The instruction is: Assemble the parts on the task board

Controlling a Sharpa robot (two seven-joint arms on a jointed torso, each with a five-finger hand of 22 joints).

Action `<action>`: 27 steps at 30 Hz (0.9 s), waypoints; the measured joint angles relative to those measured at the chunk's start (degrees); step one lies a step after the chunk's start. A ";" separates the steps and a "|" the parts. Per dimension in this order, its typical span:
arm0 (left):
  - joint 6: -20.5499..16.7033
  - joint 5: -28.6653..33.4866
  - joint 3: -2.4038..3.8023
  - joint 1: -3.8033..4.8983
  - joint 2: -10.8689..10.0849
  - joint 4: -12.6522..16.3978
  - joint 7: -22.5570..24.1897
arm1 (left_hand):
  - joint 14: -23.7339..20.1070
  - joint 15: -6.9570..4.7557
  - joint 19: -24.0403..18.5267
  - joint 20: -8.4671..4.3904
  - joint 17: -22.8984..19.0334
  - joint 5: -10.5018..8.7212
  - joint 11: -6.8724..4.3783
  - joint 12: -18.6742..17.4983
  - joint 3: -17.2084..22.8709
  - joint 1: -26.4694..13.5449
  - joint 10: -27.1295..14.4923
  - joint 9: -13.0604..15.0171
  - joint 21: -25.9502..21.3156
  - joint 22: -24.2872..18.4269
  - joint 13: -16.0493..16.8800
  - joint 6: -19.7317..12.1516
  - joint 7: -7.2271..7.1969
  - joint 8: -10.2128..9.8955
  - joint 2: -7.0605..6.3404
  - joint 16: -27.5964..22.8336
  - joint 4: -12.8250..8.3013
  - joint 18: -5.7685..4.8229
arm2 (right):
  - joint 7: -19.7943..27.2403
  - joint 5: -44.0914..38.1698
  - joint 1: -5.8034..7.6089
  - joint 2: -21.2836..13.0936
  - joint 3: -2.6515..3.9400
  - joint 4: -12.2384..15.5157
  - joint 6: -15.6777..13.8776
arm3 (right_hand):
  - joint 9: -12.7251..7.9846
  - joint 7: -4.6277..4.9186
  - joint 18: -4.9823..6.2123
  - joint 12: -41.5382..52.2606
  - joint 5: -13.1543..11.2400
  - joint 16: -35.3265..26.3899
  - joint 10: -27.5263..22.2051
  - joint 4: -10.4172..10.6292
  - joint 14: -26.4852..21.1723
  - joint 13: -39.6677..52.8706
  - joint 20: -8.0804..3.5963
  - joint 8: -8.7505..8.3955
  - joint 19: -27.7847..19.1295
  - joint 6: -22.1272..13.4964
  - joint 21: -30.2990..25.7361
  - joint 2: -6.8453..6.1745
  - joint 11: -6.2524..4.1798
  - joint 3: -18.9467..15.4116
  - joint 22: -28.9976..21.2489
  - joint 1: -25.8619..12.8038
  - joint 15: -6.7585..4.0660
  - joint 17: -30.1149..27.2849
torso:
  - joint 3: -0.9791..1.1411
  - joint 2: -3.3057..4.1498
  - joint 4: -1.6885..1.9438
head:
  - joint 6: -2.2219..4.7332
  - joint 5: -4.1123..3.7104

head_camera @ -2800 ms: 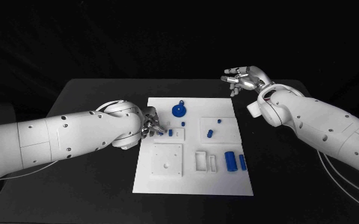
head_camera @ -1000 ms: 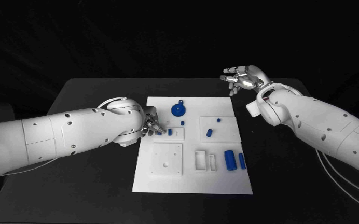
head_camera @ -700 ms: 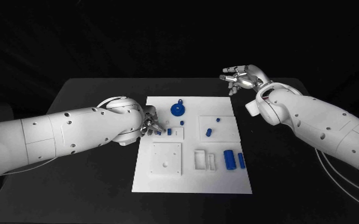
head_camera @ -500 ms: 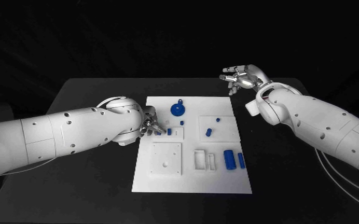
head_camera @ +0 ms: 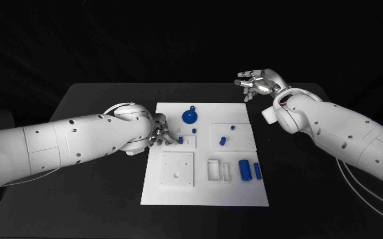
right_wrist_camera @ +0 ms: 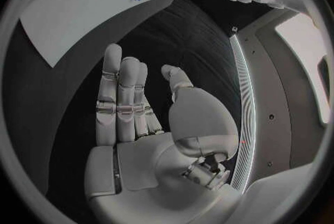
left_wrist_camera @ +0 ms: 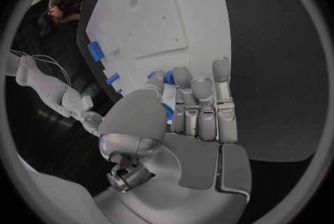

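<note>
We see the left silver many-fingered hand (head_camera: 162, 134) low at the left edge of the flat white rectangular task board (head_camera: 206, 195), its fingers (left_wrist_camera: 202, 102) lying side by side with the thumb closing toward them. A small blue piece (left_wrist_camera: 167, 113) shows just behind those fingers, but whether it is pinched or merely touched we cannot tell. We judge the hand sits there because the small blue peg (head_camera: 181, 139) and its raised white square block (head_camera: 184, 143) lie right beside it, so that looks like the part being worked.

The right silver hand (head_camera: 257, 84) hangs over the black bench (head_camera: 104, 98) beyond the board's far right corner, fingers together and straight, thumb apart, holding nothing; it seems parked clear so the left arm has room.

On the board, the round blue disc with a stem (head_camera: 191, 117) stands near the far edge, and two blue cylinders (head_camera: 249, 170) rest by the white slotted holder (head_camera: 218, 171), apparently waiting their turn.
</note>
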 measured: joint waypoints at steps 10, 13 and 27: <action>-0.06 0.02 0.06 -0.07 0.10 -0.41 0.05 | 0.00 0.00 0.00 0.00 -0.06 -0.09 0.00 0.00 -0.11 -0.23 0.00 0.04 0.00 0.03 0.00 -0.06 0.28 0.23 -0.23 0.00 1.14 0.00 | 0.00 0.00 -0.17 -0.02 0.00 -0.04 0.00 | 0.00 0.00 0.00 0.00 0.00 0.00 0.00 0.00 0.00 0.00 0.00 0.00 0.00 0.00 0.00 0.00 0.00 0.00 0.00 0.00 0.00 0.00 | 0.00 0.01 -0.01 | 0.04 -0.02; -0.09 0.02 0.08 -0.07 0.09 -0.58 0.08 | 0.00 0.00 0.00 0.00 -0.12 -0.23 0.00 0.00 0.01 -0.53 0.00 0.05 0.00 0.04 0.00 0.01 0.36 0.25 -0.53 0.00 1.57 0.00 | 0.00 0.01 -0.23 -0.04 0.00 -0.05 0.00 | 0.00 0.00 0.00 0.00 0.00 0.00 0.00 0.00 0.00 0.00 0.00 0.00 0.00 0.00 0.00 0.00 0.00 0.00 0.00 0.00 0.00 0.00 | -0.01 0.01 -0.01 | 0.04 -0.03; -0.07 -0.02 0.13 -0.05 0.04 -0.94 0.10 | -0.41 -0.01 0.00 0.00 -0.40 -0.60 0.41 0.00 3.20 -2.27 -0.41 0.30 -0.66 0.03 -0.14 -0.22 0.61 0.75 -5.39 0.00 5.35 0.00 | -0.02 0.01 -0.39 -0.13 0.00 -0.05 0.03 | 0.00 0.15 0.00 0.00 0.28 -0.22 -0.21 -0.16 0.00 -0.03 0.00 0.00 0.00 -0.56 0.00 0.00 -0.21 0.16 -0.11 0.00 0.00 0.00 | -0.03 0.01 -0.01 | -0.12 -0.11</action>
